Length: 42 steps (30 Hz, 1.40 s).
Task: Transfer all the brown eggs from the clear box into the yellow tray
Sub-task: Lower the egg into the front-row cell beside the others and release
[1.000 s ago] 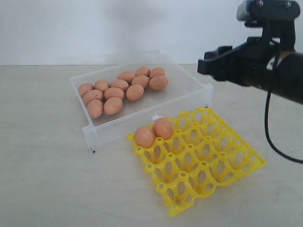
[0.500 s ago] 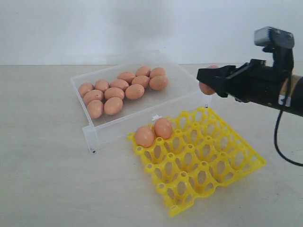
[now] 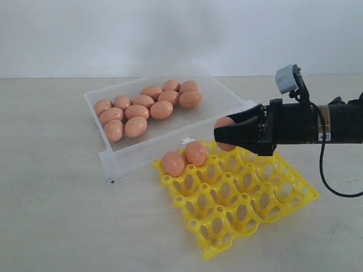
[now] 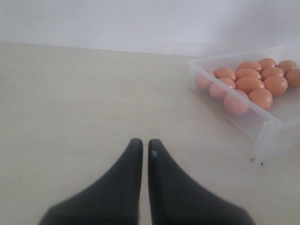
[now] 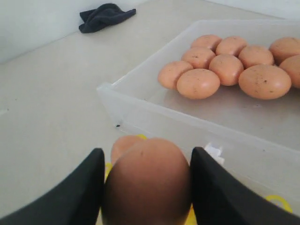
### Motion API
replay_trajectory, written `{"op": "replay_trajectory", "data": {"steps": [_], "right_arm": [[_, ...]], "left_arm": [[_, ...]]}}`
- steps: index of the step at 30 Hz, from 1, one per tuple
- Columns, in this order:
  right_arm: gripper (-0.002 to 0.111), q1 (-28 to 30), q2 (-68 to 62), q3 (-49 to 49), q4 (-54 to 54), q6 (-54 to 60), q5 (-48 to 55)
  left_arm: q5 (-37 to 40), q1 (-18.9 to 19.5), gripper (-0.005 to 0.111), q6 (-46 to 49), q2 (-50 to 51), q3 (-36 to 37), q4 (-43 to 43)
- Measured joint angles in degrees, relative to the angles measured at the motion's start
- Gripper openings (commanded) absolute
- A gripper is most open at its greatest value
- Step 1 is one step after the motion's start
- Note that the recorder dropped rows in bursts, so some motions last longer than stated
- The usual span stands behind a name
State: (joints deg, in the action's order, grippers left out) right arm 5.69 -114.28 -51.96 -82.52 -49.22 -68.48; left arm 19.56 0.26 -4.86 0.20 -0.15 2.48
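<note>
Our right gripper [image 3: 226, 136] clamps one smooth orange-brown egg [image 3: 224, 121]; we centre it over a vacant cup of the yellow plastic lattice tray [image 3: 306, 194], then lower gently. The left gripper [image 4: 145, 143] is closed and empty.

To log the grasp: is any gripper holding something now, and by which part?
The right gripper holds one brown egg by its two opposite sides. The left gripper is shut, empty.
</note>
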Motion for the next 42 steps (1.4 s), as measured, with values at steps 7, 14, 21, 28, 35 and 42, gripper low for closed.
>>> {"op": "replay_trajectory", "data": {"steps": [7,14,21,28,35,42], "right_arm": [[0.0,-1.1,-2.2,-0.5,6.1,8.0,3.2],[0.0,-1.1,-4.0,-0.6,11.0,12.9,4.7],[0.0,-2.9,-7.9,-0.6,13.8,14.4,5.2],[0.032,-3.0,-8.8,-0.6,16.3,16.3,5.2],[0.062,-3.0,-9.4,-0.6,19.1,15.6,3.7],[0.062,-3.0,-9.4,-0.6,19.9,14.7,3.2]], "left_arm": [[0.0,0.0,0.004,0.0,0.0,0.0,0.0],[0.0,0.0,0.004,0.0,0.0,0.0,0.0],[0.0,0.0,0.004,0.0,0.0,0.0,0.0],[0.0,0.0,0.004,0.0,0.0,0.0,0.0],[0.0,0.0,0.004,0.0,0.0,0.0,0.0],[0.0,0.0,0.004,0.0,0.0,0.0,0.0]]}}
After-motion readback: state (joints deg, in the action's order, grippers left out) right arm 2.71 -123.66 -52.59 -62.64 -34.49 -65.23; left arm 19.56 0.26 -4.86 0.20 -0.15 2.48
